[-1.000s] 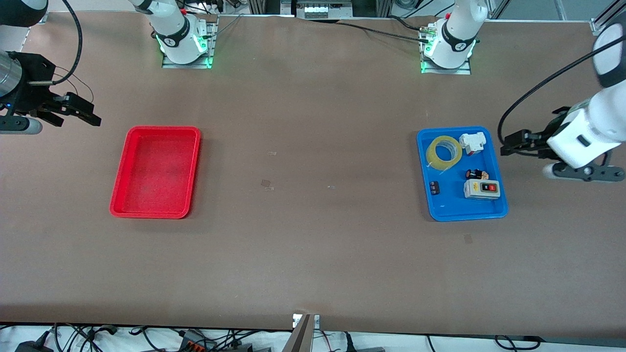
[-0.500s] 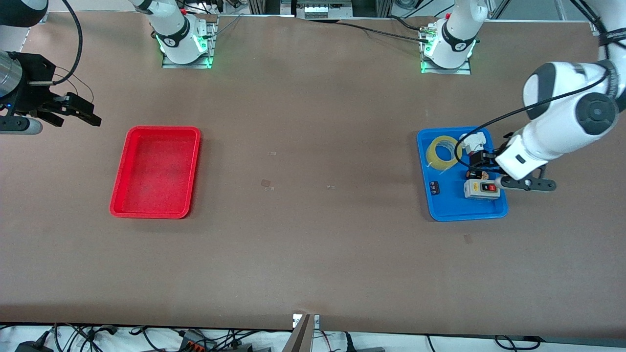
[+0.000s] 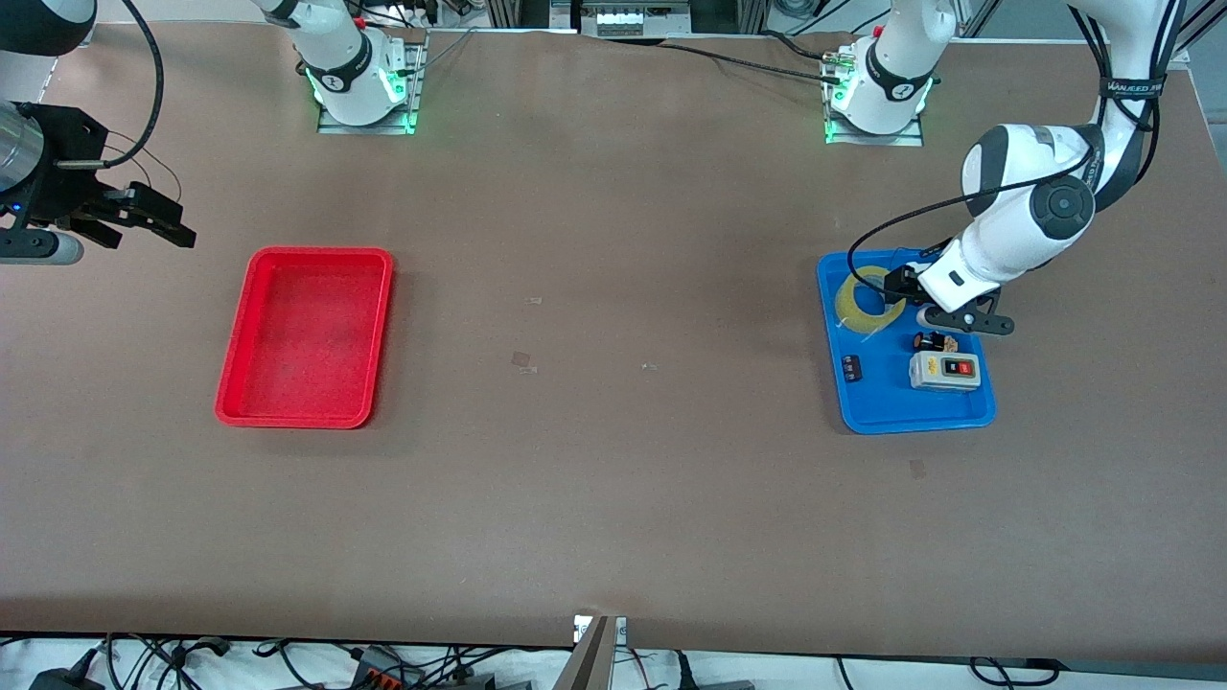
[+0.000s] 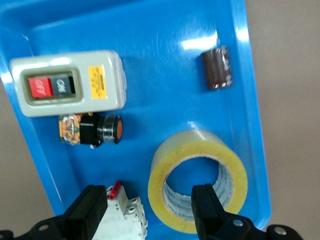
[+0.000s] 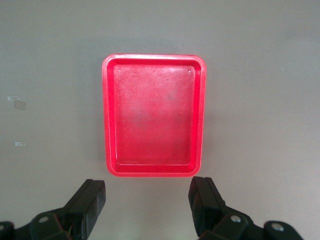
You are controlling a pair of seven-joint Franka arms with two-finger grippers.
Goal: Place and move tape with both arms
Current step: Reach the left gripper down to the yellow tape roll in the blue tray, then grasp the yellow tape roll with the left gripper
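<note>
Moved: left gripper (image 3: pixel 898 287) swung in over the tape (image 3: pixel 860 309), fingers released.
Right gripper (image 3: pixel 144 218): waits, fingers released.
Tip: straddle the ring wall squarely.

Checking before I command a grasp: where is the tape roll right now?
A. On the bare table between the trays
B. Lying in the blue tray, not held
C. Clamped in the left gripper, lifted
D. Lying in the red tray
B: the tape lies flat on the floor of the blue tray, with the open left gripper over it, one finger above the roll's hollow, not closed on it.
</note>
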